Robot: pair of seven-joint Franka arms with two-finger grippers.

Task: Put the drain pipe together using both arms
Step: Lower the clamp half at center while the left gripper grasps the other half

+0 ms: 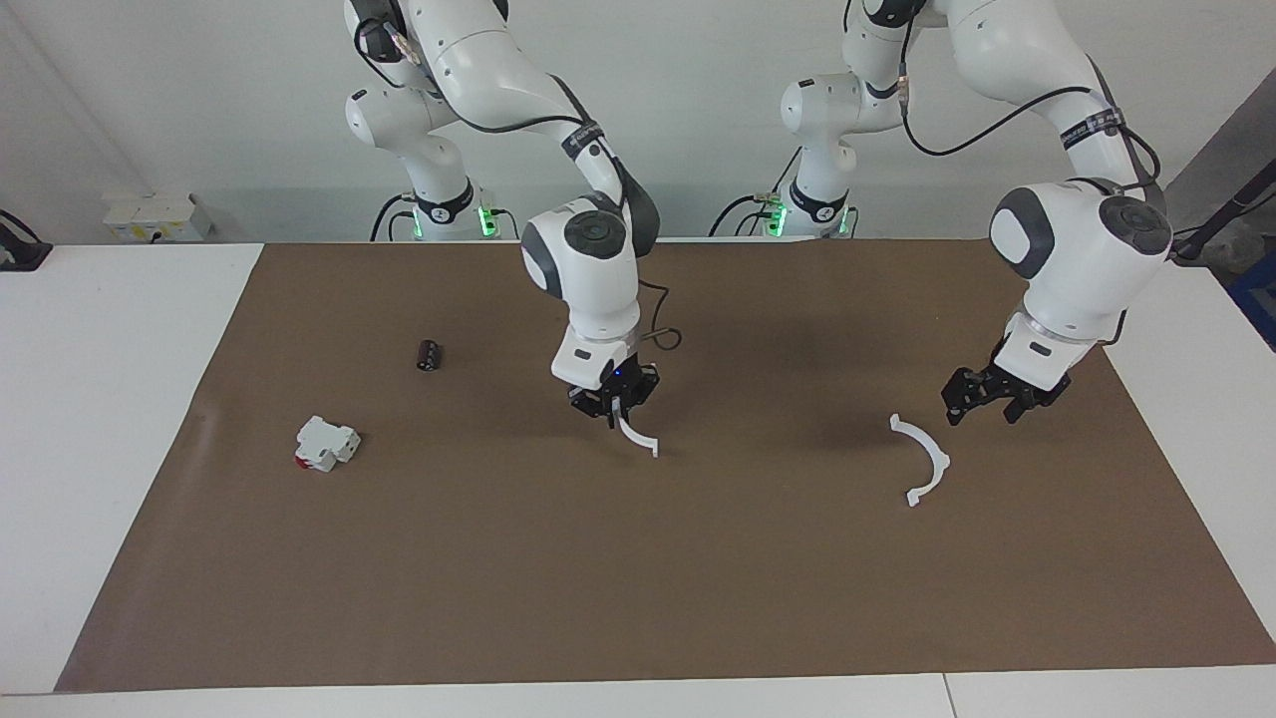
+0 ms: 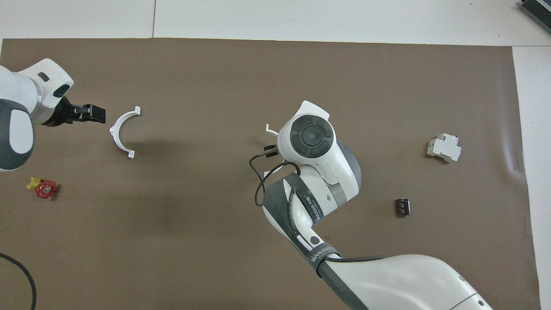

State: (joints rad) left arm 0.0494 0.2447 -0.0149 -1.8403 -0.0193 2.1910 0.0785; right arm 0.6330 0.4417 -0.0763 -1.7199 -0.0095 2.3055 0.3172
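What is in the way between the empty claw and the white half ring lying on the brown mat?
Nothing visible. The left claw hangs beside the loose half ring, with only bare mat between them.

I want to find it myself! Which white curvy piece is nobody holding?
Look on the brown mat, toward the left arm's end. Beside the left gripper lies a thin white half-ring, flat on the mat. Its twin hangs from the right gripper.
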